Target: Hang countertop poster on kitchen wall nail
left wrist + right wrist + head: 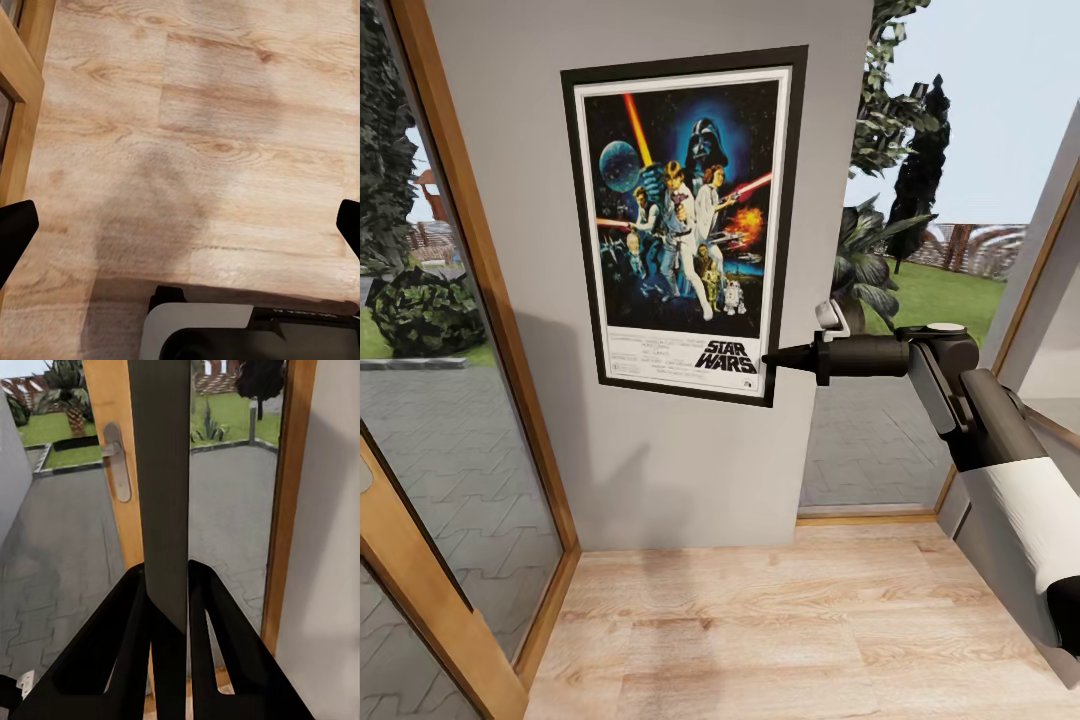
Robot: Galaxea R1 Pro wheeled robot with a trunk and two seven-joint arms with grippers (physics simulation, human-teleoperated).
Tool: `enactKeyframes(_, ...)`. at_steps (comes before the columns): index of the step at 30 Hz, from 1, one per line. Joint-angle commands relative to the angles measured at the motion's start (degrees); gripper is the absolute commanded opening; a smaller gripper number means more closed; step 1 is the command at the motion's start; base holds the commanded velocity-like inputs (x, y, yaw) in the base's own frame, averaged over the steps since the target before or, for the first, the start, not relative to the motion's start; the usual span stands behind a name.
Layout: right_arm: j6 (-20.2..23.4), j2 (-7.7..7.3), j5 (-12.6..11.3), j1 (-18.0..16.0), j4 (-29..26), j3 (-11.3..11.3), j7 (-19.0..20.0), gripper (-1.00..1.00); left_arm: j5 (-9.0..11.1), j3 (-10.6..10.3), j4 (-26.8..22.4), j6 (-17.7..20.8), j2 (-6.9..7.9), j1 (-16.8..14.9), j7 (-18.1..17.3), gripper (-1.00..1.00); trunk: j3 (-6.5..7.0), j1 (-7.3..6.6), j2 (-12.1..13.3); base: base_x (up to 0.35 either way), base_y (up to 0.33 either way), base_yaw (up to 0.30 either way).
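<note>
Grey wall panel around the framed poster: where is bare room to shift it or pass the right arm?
The grey wall panel is bare below the black-framed Star Wars poster, down to the light wood plank floor, with a narrower strip on its left beside the wooden door frame. It is crowded at the poster's lower right corner, where the black right gripper clamps its edge.

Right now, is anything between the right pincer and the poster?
No. The right pincer is already clamped on the poster's lower right edge, its frame edge between the fingers, held in the air in front of the grey wall.
</note>
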Motion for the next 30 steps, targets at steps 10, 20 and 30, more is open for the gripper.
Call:
enactKeyframes(10, 0.6, -0.06, -0.5, -0.1, 0.0, 0.1, 0.0, -1.0, 0.4, 0.1, 0.0, 0.1, -0.01, 0.0, -0.3, 1.0, -0.12, 0.04, -0.1, 0.226, 0.0, 0.0)
enactKeyframes(20, 0.6, -0.06, -0.5, -0.1, -0.1, 0.1, 0.0, -1.0, 0.4, 0.1, 0.0, 0.1, -0.01, 0.0, -0.4, 1.0, -0.12, 0.04, -0.1, 0.329, 0.0, 0.0)
enactKeyframes(30, 0.6, -0.06, -0.5, -0.1, -0.2, 0.1, 0.0, -1.0, 0.4, 0.1, 0.0, 0.1, -0.01, 0.0, -0.3, 1.0, -0.12, 0.04, -0.1, 0.335, 0.0, 0.0)
